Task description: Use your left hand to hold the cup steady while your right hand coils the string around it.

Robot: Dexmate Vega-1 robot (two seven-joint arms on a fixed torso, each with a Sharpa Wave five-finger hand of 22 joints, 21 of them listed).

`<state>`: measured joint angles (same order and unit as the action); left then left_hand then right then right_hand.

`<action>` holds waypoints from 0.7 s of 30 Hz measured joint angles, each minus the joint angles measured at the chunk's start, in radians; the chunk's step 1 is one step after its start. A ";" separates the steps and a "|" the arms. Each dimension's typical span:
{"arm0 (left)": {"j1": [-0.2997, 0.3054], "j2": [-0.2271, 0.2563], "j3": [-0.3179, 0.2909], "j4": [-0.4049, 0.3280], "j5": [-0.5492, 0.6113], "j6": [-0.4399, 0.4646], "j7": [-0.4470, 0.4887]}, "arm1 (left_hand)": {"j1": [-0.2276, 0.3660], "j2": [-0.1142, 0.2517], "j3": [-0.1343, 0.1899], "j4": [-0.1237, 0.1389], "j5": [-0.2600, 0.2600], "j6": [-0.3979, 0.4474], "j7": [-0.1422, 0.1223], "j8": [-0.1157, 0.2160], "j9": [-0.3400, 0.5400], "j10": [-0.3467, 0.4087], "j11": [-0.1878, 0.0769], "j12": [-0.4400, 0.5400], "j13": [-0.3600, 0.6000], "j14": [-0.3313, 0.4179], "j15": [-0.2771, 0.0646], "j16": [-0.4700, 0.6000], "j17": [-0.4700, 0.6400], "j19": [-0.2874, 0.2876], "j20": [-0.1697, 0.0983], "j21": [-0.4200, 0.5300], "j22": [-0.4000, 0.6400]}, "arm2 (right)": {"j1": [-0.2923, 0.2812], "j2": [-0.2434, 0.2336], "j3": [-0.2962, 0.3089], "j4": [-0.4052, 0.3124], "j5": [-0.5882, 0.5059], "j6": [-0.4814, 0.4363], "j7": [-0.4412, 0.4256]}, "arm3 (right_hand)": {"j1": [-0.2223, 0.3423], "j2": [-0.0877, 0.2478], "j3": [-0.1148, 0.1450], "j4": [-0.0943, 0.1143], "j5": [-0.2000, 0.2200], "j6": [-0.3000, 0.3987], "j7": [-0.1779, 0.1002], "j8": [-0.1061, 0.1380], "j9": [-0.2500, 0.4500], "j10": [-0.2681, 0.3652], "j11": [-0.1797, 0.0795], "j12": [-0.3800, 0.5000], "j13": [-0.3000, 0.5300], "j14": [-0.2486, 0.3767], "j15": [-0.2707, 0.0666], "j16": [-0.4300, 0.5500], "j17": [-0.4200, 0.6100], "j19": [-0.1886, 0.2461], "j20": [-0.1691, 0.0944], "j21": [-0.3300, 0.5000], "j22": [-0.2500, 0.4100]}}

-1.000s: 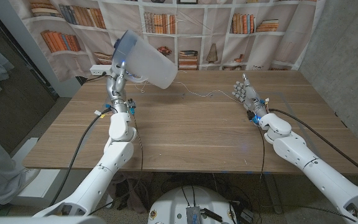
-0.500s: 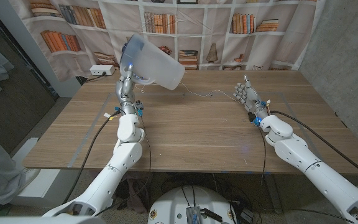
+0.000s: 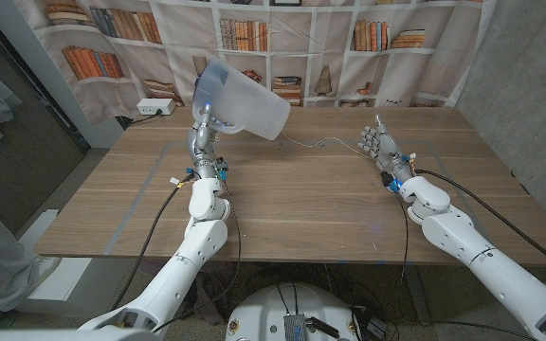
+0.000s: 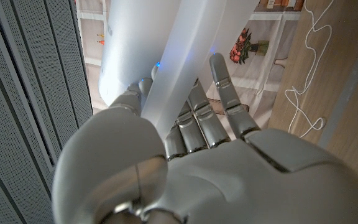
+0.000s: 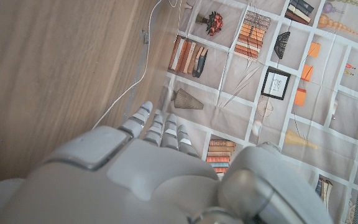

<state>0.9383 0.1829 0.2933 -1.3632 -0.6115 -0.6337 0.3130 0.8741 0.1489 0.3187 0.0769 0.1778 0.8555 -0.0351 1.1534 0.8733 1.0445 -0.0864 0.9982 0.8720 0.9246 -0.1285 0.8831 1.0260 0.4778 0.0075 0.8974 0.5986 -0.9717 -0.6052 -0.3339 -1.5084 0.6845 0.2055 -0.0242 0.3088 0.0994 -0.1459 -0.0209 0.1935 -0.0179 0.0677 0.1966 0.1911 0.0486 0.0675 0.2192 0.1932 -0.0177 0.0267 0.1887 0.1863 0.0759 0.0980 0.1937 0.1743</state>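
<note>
My left hand (image 3: 206,125) grips a translucent white cup (image 3: 243,100) and holds it tilted in the air above the far left part of the wooden table (image 3: 292,204). In the left wrist view the fingers (image 4: 199,118) wrap the cup (image 4: 166,50) from below. A thin white string (image 3: 313,144) lies loose on the table between the cup and my right hand (image 3: 377,147). That hand stands upright with fingers apart and holds nothing. The string (image 4: 307,68) also trails over the wood in the left wrist view, and the string (image 5: 135,78) lies beyond my right hand (image 5: 148,162).
A white power strip (image 3: 156,107) sits at the table's far left edge. A curtain printed with bookshelves (image 3: 330,47) hangs right behind the table. Black cables run along both arms. Bare wood spreads between the arms.
My left hand has carried the cup to the right, toward the string's end. The right hand has stayed almost where it was.
</note>
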 measured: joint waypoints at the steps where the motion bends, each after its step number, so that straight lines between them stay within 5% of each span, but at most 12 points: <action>1: 0.000 -0.003 0.001 0.002 0.000 0.000 0.000 | 0.000 0.000 0.000 0.000 0.000 0.000 0.000 0.000 0.000 0.000 0.000 0.000 0.000 0.000 0.000 0.000 0.000 -0.002 0.002 0.002 0.000 | 0.000 0.000 0.000 0.000 0.000 0.001 -0.001 | 0.000 0.000 0.000 0.000 0.000 0.000 0.000 0.000 0.000 0.000 0.000 0.000 0.000 0.000 0.000 0.000 0.000 0.001 0.000 0.000 0.000; 21: -0.003 -0.051 0.004 0.024 -0.115 -0.038 -0.098 | -0.004 -0.004 0.003 0.004 0.004 -0.010 0.011 -0.007 0.014 0.000 0.006 0.000 0.000 -0.011 0.011 0.000 0.011 -0.023 0.009 0.025 0.000 | -0.039 -0.014 0.021 -0.043 -0.021 0.010 -0.050 | 0.005 0.005 0.007 -0.007 0.000 -0.004 -0.007 0.000 0.000 0.000 0.000 0.000 0.000 0.004 -0.004 0.000 0.000 0.004 -0.003 0.000 0.000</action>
<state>0.9355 0.1323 0.2969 -1.3394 -0.7267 -0.6715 0.2147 0.8702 0.1450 0.3221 0.0804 0.1818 0.8452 -0.0242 1.1459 0.8872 1.0443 -0.0800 0.9983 0.8720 0.9140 -0.1178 0.8830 1.0365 0.4545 0.0160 0.9219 0.5985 -1.0103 -0.6189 -0.3133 -1.5513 0.6632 0.2160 -0.0744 0.3141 0.1047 -0.1390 -0.0277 0.1935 -0.0220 0.0605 0.1966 0.1911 0.0486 0.0675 0.2192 0.1932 -0.0135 0.0225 0.1886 0.1863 0.0799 0.0946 0.1937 0.1742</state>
